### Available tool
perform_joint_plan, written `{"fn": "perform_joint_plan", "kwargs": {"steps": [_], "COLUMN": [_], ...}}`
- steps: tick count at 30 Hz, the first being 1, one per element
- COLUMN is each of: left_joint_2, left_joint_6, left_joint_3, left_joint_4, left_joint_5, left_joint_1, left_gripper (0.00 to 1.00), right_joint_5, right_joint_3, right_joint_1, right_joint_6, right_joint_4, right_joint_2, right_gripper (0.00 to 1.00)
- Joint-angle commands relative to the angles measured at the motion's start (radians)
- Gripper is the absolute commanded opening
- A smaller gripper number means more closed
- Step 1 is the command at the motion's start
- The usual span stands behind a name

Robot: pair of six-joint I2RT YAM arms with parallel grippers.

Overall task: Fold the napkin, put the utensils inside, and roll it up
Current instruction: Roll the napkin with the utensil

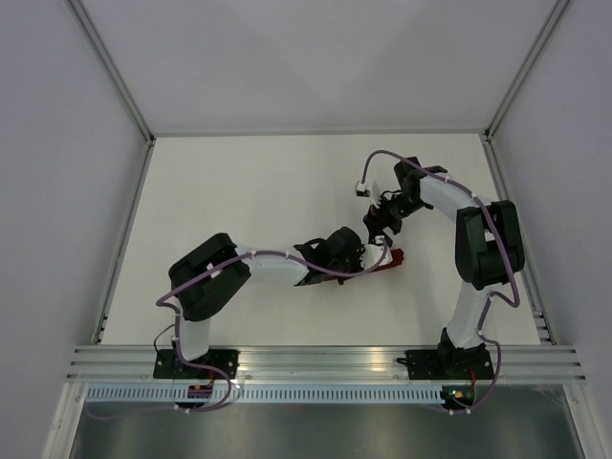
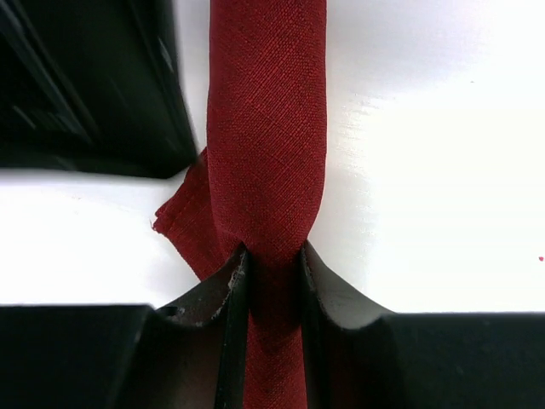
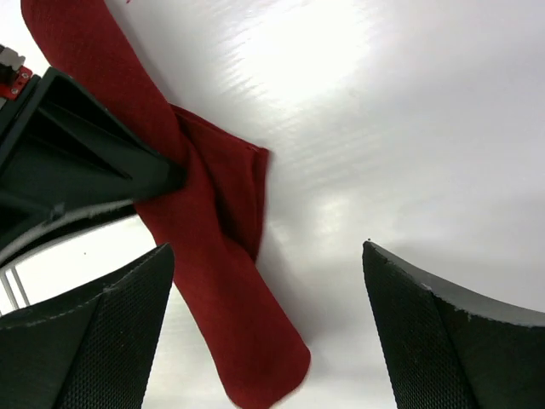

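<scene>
The maroon napkin [image 1: 390,258] is rolled into a narrow tube lying on the white table. My left gripper [image 1: 371,256] is shut on the roll; in the left wrist view the roll [image 2: 266,128] runs straight up from between the jaws [image 2: 272,252], with a loose corner sticking out to the left. My right gripper [image 1: 380,226] is open just above the roll's free end. In the right wrist view the roll [image 3: 221,290] lies between the spread fingers [image 3: 266,251], nearer the left one and untouched. The utensil is hidden.
The left gripper's dark body [image 3: 77,162] fills the upper left of the right wrist view. A black part of the right arm [image 2: 85,77] sits close at the upper left of the left wrist view. A metal frame rail [image 1: 325,359] runs along the near table edge.
</scene>
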Motion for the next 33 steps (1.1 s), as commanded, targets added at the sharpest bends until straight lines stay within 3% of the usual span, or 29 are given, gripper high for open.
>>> {"fn": "perform_joint_plan", "kwargs": {"steps": [1, 9, 13, 18, 22, 27, 33], "left_joint_2": [0.074, 0.138, 0.189, 0.293, 0.371, 0.431, 0.485], "left_joint_6": [-0.067, -0.076, -0.078, -0.067, -0.05, -0.052, -0.05], "left_joint_3": [0.014, 0.143, 0.238, 0.362, 0.467, 0.511, 0.574], "left_joint_4": [-0.2, -0.384, -0.485, -0.661, -0.768, -0.814, -0.86], "left_joint_5": [0.15, 0.344, 0.449, 0.597, 0.663, 0.746, 0.772], "left_joint_1": [0.022, 0.107, 0.17, 0.238, 0.262, 0.288, 0.287], "left_gripper": [0.02, 0.02, 0.02, 0.03, 0.04, 0.07, 0.11], "right_joint_5": [-0.101, -0.241, -0.238, -0.186, -0.102, 0.108, 0.245], "right_joint_3": [0.065, 0.027, -0.149, -0.416, -0.611, -0.788, -0.831], "right_joint_1": [-0.071, -0.224, -0.297, -0.291, -0.228, -0.036, 0.16], "right_joint_6": [0.028, -0.012, -0.058, -0.036, -0.024, -0.001, -0.009], "right_joint_4": [-0.022, -0.014, 0.105, 0.356, 0.522, 0.722, 0.789], "right_joint_2": [-0.039, -0.138, -0.283, -0.531, -0.671, -0.814, -0.766], "right_gripper": [0.96, 0.95, 0.95, 0.95, 0.94, 0.95, 0.95]}}
